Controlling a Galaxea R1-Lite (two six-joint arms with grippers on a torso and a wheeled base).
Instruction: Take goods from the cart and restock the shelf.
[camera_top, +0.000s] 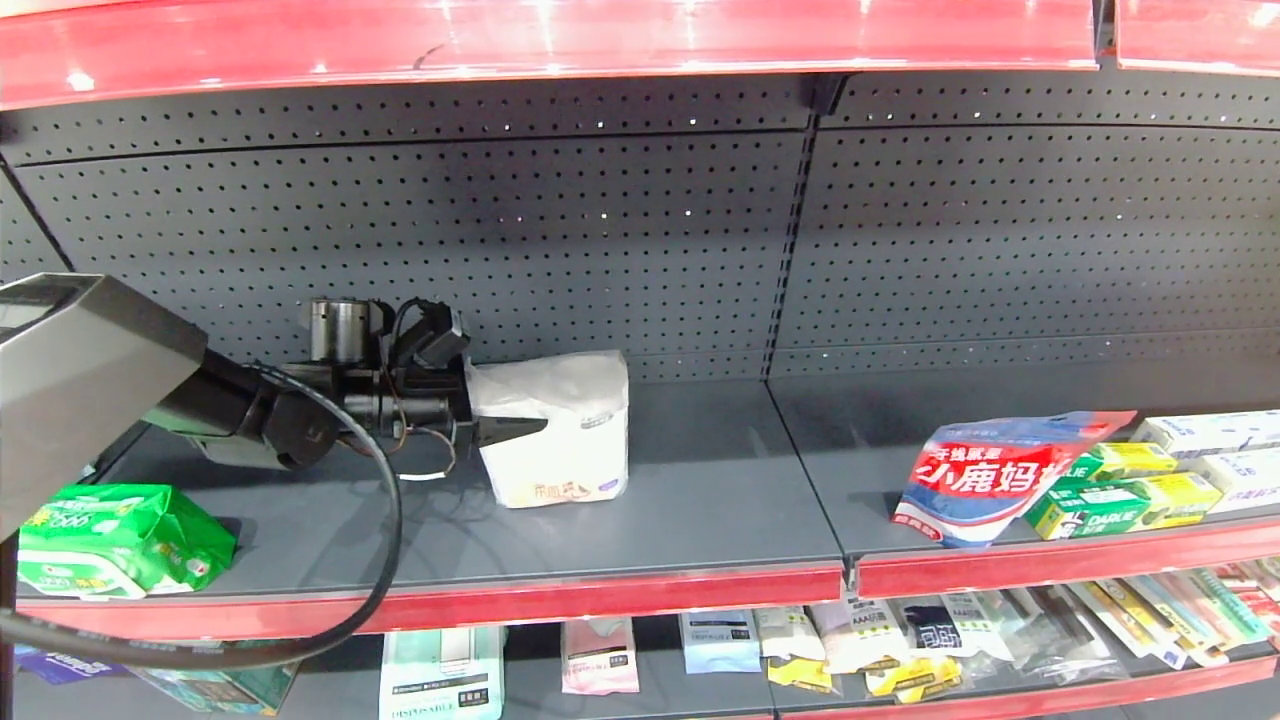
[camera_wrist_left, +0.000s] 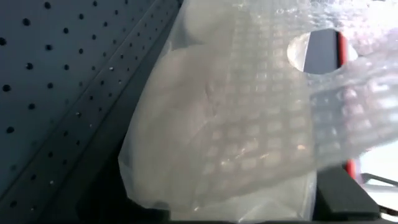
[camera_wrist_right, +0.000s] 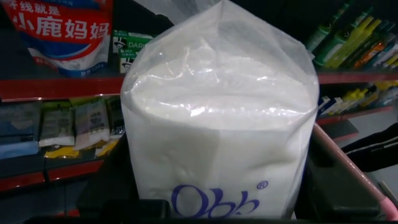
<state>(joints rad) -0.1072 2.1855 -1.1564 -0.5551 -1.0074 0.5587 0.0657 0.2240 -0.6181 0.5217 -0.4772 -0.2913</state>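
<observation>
Grey shelf (camera_top: 700, 480) boards with red front edges are faced. Nearest of all, a second white pack (camera_wrist_right: 217, 143) in clear wrap is seen upright close against the right gripper (camera_wrist_right: 217, 208); whether it is grasped cannot be told. At the front left corner of the board a green pack (camera_top: 120, 540) is laid. Farther in, the left gripper (camera_top: 508, 425) is clamped on the side of a white tissue pack (camera_top: 565, 430), which appears to be set upright on the board, left of the divider (camera_top: 790, 300) and just short of the pegboard (camera_top: 600, 230). A red pouch (camera_top: 1000, 470) and green boxes (camera_top: 1120, 495) are found well apart, on the right-hand bay.

The placing step is judged nearly done. The base of the pack should be brought flat on the board before the jaws are opened. The loose wrap could be snagged, so the jaws are best parted fully and the arm drawn straight back and level, with the green pack avoided.
</observation>
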